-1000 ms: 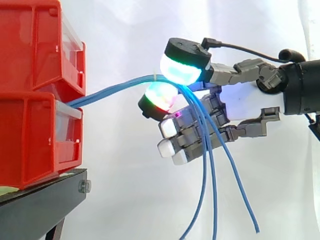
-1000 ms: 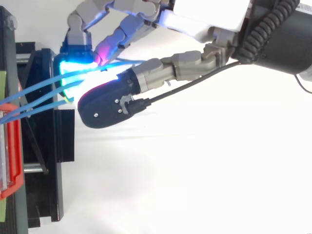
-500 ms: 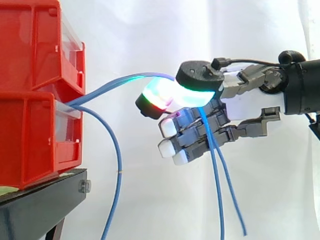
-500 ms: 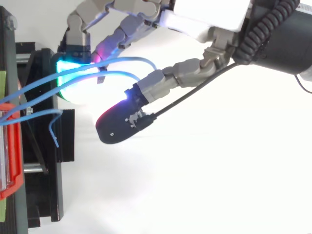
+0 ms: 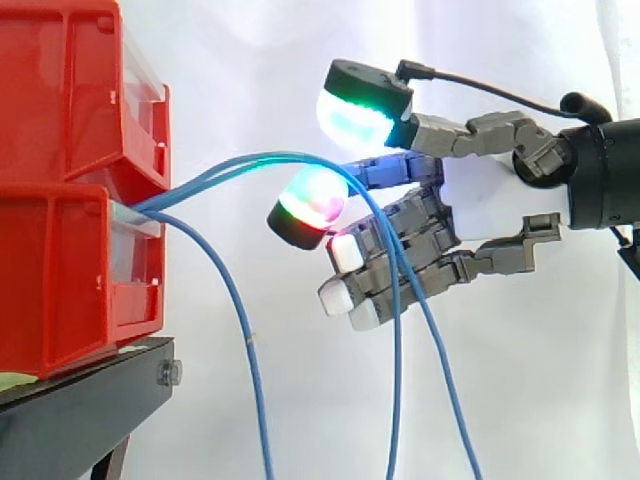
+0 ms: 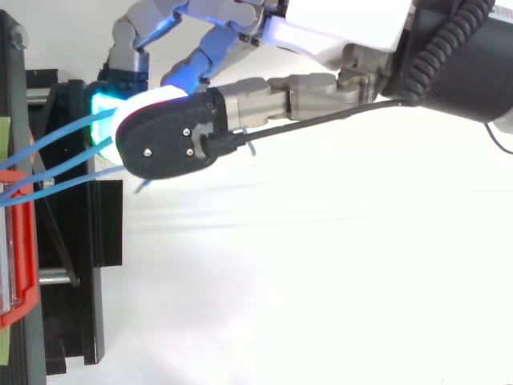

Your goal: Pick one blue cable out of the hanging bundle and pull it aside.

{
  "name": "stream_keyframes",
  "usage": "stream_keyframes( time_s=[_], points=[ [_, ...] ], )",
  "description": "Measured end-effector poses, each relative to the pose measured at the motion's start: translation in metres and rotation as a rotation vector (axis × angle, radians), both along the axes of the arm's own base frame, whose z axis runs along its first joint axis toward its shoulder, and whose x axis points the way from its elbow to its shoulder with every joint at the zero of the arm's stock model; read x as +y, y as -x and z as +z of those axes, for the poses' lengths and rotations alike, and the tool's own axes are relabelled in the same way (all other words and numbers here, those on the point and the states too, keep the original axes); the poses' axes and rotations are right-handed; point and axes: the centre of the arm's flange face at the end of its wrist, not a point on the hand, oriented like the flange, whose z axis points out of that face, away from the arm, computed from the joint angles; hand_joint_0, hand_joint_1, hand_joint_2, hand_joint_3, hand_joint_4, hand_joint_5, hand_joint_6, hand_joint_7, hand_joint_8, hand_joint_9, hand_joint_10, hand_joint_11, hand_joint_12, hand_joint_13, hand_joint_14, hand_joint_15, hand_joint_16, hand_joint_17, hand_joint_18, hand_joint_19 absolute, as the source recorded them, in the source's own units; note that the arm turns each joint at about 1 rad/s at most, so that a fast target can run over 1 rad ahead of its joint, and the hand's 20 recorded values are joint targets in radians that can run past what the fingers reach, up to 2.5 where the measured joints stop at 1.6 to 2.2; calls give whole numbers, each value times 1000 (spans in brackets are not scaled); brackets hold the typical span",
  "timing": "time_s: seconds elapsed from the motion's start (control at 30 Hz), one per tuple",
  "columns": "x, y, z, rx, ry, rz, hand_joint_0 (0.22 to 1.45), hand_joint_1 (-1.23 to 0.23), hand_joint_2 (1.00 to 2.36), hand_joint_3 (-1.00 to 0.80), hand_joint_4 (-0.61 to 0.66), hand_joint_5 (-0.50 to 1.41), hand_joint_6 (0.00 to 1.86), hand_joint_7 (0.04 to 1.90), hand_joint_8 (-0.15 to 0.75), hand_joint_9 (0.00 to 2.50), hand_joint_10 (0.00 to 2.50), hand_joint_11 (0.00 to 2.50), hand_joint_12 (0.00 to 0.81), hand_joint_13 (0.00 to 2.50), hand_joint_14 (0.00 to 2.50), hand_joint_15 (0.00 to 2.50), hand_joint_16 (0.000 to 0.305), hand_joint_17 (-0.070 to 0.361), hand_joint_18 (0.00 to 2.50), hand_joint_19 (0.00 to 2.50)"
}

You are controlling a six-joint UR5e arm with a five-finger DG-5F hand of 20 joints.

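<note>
1. robot hand (image 5: pixel 488 196) open: thumb pad (image 5: pixel 350 115) raised clear of the finger pad (image 5: pixel 312 200), nothing pinched.
2. 2 blue cables (image 5: pixel 280 156) arch from the red bins (image 5: pixel 60 200), lie draped over 1 finger, then hang down past the curled lower fingers.
3. third cable (image 5: pixel 232 300) hangs apart, near the bins.

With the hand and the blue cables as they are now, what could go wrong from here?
1. Two thin blue cables lie over one finger of the hand, below the lifted thumb pad; closing now would probably pinch both instead of one.
2. They are only draped, not pinched, so they may slip off when the hand moves aside.
</note>
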Motion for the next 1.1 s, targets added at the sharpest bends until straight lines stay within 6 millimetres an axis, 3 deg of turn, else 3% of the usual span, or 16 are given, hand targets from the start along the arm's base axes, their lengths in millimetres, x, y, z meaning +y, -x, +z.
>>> stream_keyframes(
  time_s=[0.1, 0.2, 0.5, 0.87, 1.1],
  points=[
    [0, 0, 0, -1, 0, 0, 570, -573, 1016, -242, -24, -108, 851, 1042, 210, 1016, 19, 538, 262, 818, 19, 464, 36, 81, 604, 421],
    [-1, 0, 0, -1, 0, -1, 574, -628, 1014, -173, -22, -109, 896, 932, 241, 1026, 18, 533, 289, 844, 19, 448, 42, 95, 658, 375],
    [-3, -1, 4, -5, -2, -4, 598, -749, 1011, -67, -21, -120, 942, 842, 263, 998, 17, 545, 303, 838, 18, 438, 45, 102, 677, 354],
    [-3, 2, 10, 36, 0, -4, 642, -810, 1018, -135, -82, -140, 958, 858, 213, 928, 18, 575, 260, 777, 20, 464, 37, 84, 611, 373],
    [-3, 5, 9, 60, 2, -3, 705, -882, 1013, -341, -130, -147, 960, 844, 193, 901, 20, 571, 247, 763, 20, 444, 35, 79, 602, 338]
  ],
)
